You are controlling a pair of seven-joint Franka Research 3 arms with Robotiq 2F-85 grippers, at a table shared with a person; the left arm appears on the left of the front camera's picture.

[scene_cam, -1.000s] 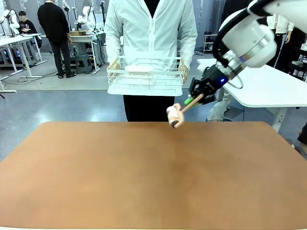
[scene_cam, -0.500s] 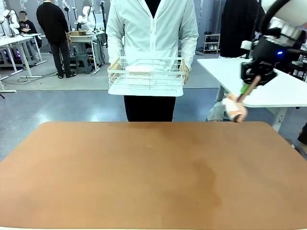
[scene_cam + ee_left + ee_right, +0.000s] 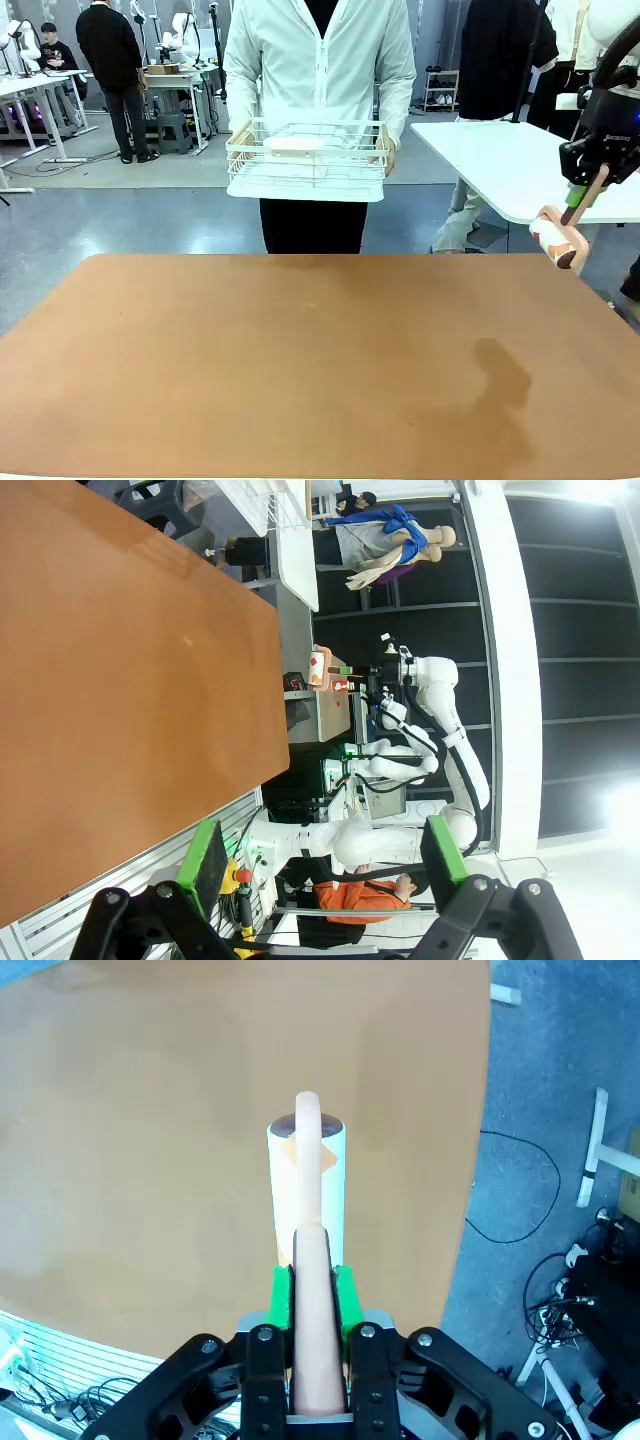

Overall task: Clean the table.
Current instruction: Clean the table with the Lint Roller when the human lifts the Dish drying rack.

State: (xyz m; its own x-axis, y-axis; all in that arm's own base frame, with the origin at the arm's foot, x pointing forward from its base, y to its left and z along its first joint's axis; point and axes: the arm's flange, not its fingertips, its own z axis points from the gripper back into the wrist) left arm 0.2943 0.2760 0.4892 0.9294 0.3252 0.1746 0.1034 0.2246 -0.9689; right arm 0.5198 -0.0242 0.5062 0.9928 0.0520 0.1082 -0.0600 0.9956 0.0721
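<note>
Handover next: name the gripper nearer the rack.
Right. The right gripper, holding a roller, hangs off the table's far right corner, right of the rack; the left gripper is farther, back by the near edge.

The wide terracotta table [image 3: 250, 380] lies flat, matte, with rounded corners.

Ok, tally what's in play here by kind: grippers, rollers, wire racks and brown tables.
Grippers: 2, the left gripper with jaws open, the right gripper shut on the roller.
Rollers: 1, pink handle, white roll.
Wire racks: 1, the white wire rack, held by the person.
Brown tables: 1, the table.
Total: 5.
</note>
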